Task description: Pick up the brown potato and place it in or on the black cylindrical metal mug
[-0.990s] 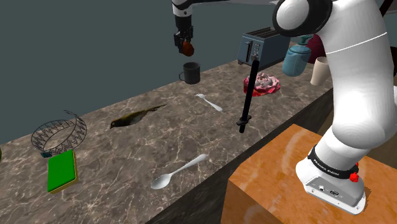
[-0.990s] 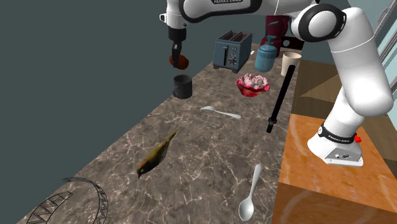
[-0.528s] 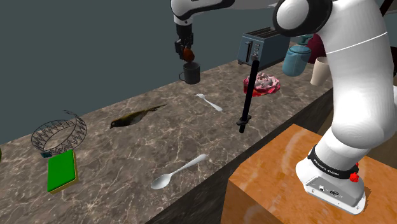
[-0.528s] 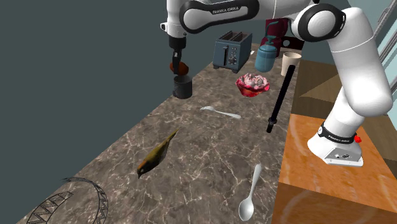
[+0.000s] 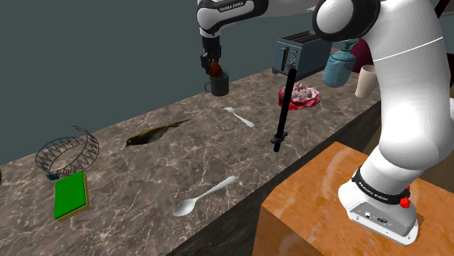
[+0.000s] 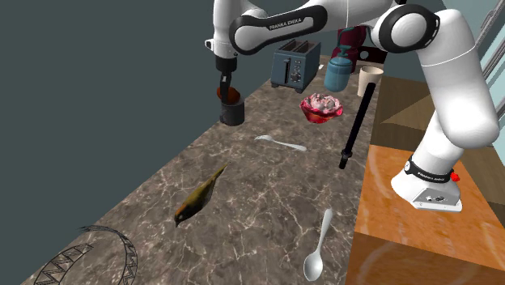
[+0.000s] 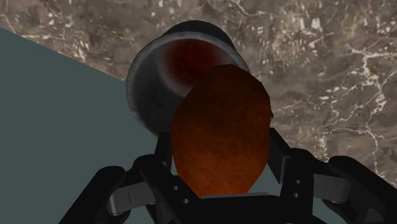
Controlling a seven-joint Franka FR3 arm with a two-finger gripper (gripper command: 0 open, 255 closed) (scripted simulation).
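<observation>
Light is even and moderate in all views. The marbled brown stone surface [image 5: 182, 164] is mid-toned and matte, its pale veins crisp. The flat dark grey-teal wall [image 5: 87, 51] reads dim and uniform. The glossy white arm [image 5: 407, 87] is the brightest thing, with soft grey shading along its undersides. The orange-brown box stand [image 5: 320, 196] is well lit on top and darker on its side face. Shadows on the surface are faint and soft-edged.

In the wrist view the reddish-brown potato [image 7: 219, 130] darkens toward its edges. The inside of the dark cylindrical mug [image 7: 137, 95] carries a dull red tint. Outlines stay sharp and straight right to the borders.
</observation>
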